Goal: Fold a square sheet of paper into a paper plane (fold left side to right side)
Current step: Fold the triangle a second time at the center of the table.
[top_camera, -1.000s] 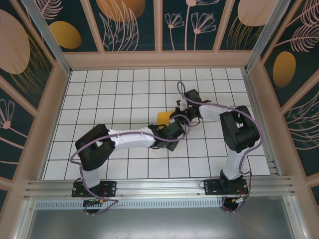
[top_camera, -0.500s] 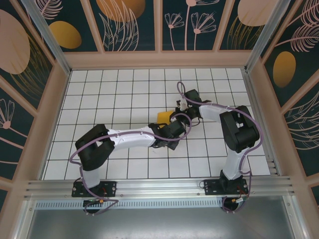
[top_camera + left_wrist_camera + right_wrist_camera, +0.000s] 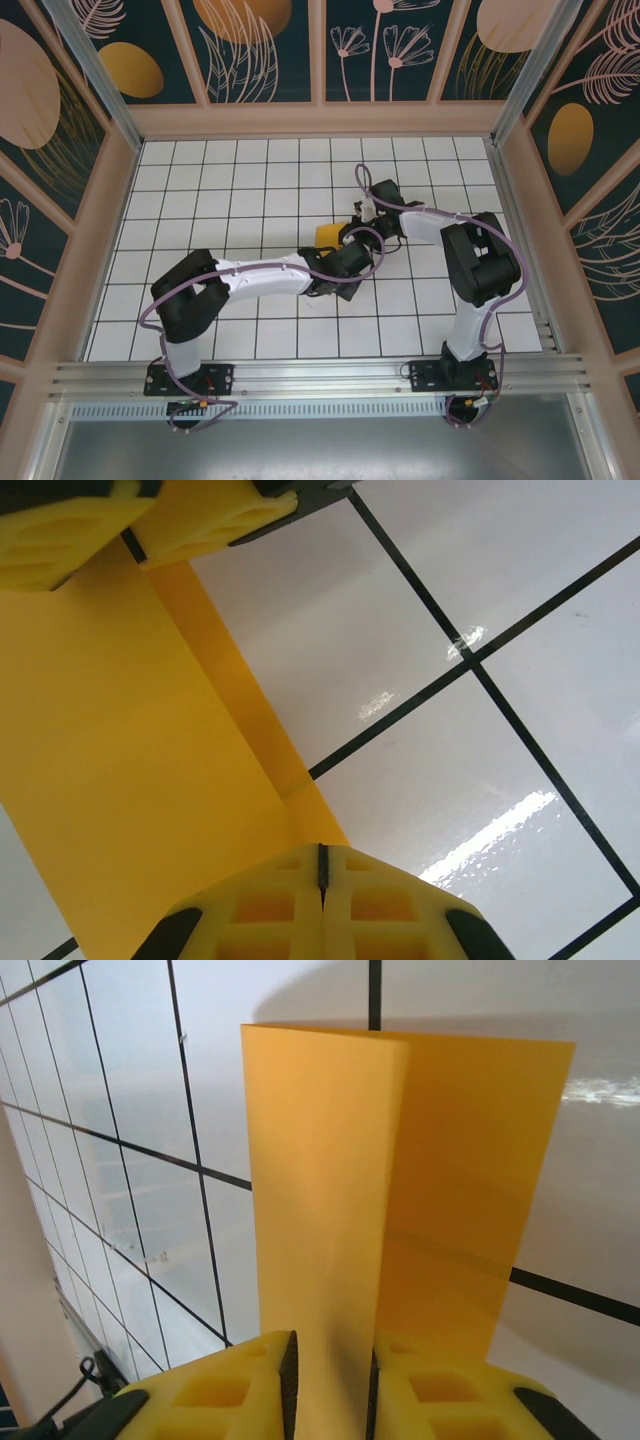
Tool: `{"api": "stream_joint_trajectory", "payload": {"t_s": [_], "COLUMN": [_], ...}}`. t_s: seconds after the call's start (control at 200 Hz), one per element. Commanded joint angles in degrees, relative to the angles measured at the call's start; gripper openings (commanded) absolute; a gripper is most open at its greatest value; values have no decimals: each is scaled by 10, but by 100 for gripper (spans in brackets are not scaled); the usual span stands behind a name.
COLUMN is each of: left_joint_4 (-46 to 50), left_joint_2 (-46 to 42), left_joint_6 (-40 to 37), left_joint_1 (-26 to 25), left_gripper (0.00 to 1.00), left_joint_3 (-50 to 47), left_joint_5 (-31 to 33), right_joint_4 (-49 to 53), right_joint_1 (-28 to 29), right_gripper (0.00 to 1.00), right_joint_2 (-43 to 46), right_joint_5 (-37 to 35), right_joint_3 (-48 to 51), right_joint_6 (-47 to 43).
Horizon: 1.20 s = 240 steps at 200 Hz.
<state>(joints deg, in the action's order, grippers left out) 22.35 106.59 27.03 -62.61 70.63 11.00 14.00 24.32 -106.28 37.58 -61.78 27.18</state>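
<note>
Paper: the square sheet of thin orange-yellow paper (image 3: 326, 236) sits near the middle of the table. It is partly folded, with one flap raised off the flat layer along a straight crease.
Paper's place: between the tips of the two grippers, touching both.
Flap: from the right wrist it stands almost upright in front of the flat layer. Its top edge is straight and it narrows toward the fingers.
Left gripper (image 3: 322, 852): clenched. The ribbed yellow fingers are pressed together with only a thin seam between them. The sheet's raised crease edge runs straight into the fingertips, so it appears pinched there.
Right gripper (image 3: 330, 1350): released a little. The yellow fingers stand slightly apart and the flap passes through the gap without being pressed flat.
Right gripper's fingers (image 3: 60, 530): seen from the left wrist, they are at the sheet's far end, opposite the left gripper.
Table: glossy white tiled tabletop with black grid lines (image 3: 230, 190), showing glare under the wrists.
Arms: the white left arm (image 3: 260, 278) reaches in from the lower left, and the white-and-black right arm (image 3: 440, 225) bends in from the right.
Walls: dark panels with orange ovals and leaf drawings (image 3: 260, 40) surround the table.
</note>
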Motion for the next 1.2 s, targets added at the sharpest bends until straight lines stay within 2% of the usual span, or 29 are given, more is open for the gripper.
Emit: {"api": "stream_joint_trajectory", "payload": {"t_s": [0.0, 0.15, 0.285, 0.51, 0.636, 0.821, 1.196], "left_joint_4": [15, 19, 15, -18, -7, 18, 21], "left_joint_2": [-9, -9, -19, -28, -17, 2, 21], "left_joint_6": [-8, -12, -14, -22, -21, -18, -15], "left_joint_1": [-3, 0, 4, 4, 4, 4, 4], "left_gripper": [0, 0, 0, 53, 66, 70, 70], "left_joint_3": [19, 22, 20, -1, -5, -5, -18], "left_joint_5": [1, 2, 1, -46, -29, 8, 23], "right_joint_4": [7, 9, 3, -13, -13, -12, -10], "right_joint_1": [-3, -7, -9, -9, -9, -9, -8], "right_gripper": [32, 41, 42, 41, 41, 41, 40], "right_joint_2": [16, 24, 23, 20, 21, 23, 23], "right_joint_5": [-3, 3, 13, 34, 38, 43, 45], "right_joint_3": [-11, -6, 1, 2, -2, -6, -9], "right_joint_6": [-3, -4, 1, 16, 20, 24, 31]}}
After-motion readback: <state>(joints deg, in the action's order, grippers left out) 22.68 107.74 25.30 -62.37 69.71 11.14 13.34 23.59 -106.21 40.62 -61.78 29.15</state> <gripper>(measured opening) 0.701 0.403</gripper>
